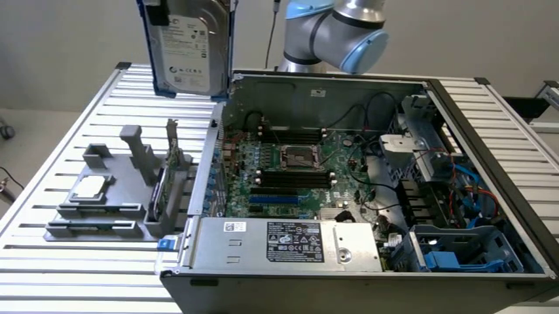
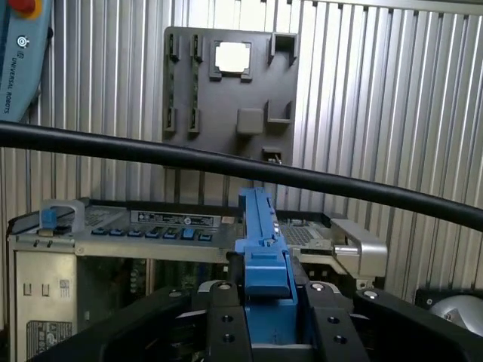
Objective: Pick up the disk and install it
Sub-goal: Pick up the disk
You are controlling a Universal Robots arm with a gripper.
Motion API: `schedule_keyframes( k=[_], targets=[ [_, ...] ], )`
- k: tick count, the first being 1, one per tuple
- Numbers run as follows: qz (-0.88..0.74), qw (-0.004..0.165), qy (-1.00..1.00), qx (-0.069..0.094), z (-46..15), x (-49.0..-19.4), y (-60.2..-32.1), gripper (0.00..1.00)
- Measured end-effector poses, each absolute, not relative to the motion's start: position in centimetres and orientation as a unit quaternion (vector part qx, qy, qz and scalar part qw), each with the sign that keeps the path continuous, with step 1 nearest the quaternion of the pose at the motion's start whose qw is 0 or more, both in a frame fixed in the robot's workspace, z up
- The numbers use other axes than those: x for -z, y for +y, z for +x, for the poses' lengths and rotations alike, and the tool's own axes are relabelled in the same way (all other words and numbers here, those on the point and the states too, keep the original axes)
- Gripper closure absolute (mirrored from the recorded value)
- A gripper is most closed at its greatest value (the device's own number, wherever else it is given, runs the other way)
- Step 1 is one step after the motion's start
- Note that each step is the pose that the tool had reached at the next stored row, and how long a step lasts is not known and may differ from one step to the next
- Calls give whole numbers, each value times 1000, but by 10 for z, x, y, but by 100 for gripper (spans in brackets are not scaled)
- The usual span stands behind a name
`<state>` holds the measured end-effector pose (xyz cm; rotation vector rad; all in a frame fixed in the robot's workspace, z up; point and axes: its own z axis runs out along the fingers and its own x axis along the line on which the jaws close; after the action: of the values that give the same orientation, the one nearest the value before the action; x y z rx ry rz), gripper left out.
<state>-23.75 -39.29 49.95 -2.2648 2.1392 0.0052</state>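
Disk: the disk [image 1: 188, 49] is hanging upright in the air over the far edge of the table [image 1: 52, 275], just outside the far corner of the open computer case [image 1: 332, 88] on the exterior view's left, with its white label facing outward.

Claw: the claw [image 2: 268, 302] is clenching on the disk. In the wrist view its two black fingers [image 2: 225, 317] are pressing on either side of the blue rail [image 2: 264, 249].

Handling: it is looking to me like a dense, rigid metal block, heavy for its size. The bare metal faces are probably running slippery, and the insides are likely not taking knocks well. Held by one end, I would expect it to be wanting to swing.

Hold: the plastic rails along the narrow sides are seeming the safest place to me, since they are giving better purchase than the label face or the metal.

Case: it is lying open on the table and carrying a circuit board [image 1: 297, 170], a grey power box [image 1: 288, 242] along its near edge, and a blue drive cage [image 1: 454, 252] in the near corner on the exterior view's right. Whether the cage's slots are free I cannot tell.

Holder: a grey holder [image 1: 96, 216] is sitting by the table's edge on the exterior view's left, keeping a small square chip [image 1: 90, 188] in a flat recess and a thin green card [image 1: 172, 154] standing on edge in a slot.
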Motion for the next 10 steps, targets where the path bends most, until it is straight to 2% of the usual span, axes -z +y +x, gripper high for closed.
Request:
schedule_keyframes(
  k=[10],
  targets=[
    [-727,34,685,21,-225,-500,-403,67]
  ],
)
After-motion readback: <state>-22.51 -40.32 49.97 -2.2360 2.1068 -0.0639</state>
